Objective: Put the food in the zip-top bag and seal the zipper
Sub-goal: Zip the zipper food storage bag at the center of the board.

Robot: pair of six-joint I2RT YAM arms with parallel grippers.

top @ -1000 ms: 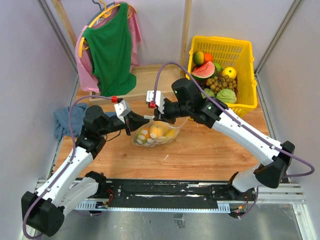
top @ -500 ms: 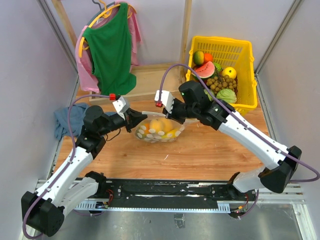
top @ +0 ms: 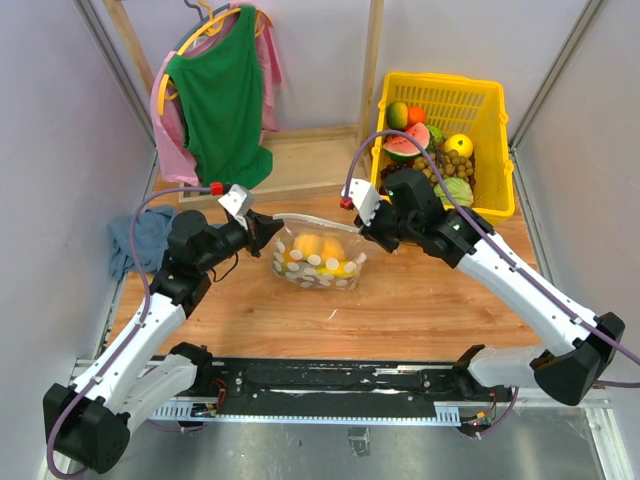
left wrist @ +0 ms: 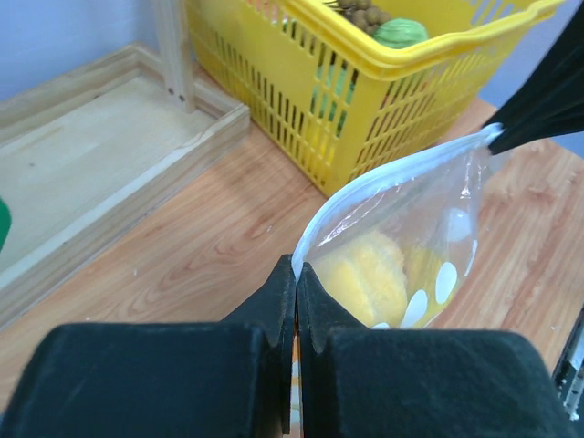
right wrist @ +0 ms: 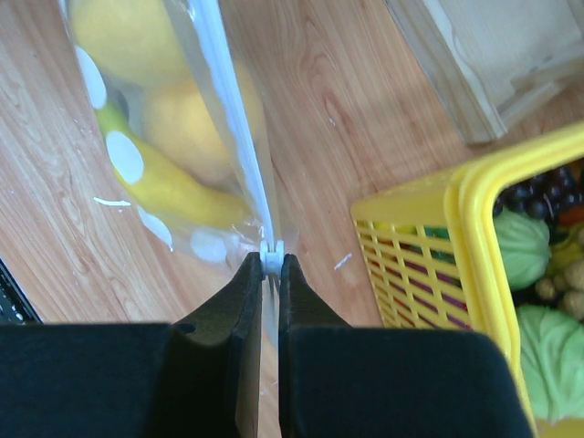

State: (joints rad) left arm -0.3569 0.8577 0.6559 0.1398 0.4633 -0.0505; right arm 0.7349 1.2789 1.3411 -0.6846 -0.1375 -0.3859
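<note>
Top external: yellow toy fruits (top: 318, 248) inside clear dotted plastic bag (top: 316, 272); left gripper (top: 268, 222), right gripper (top: 362, 223) pinch pale zipper strip (right wrist: 234, 119); sealing unconfirmed.

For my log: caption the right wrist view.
Right gripper pinches the zipper end of the dotted bag, beside yellow basket.

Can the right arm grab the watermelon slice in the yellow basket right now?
Probably not yet. The watermelon slice is close, in the open yellow basket, but the right gripper is pinching the zipper of the zip-top bag; it must let go first.
</note>
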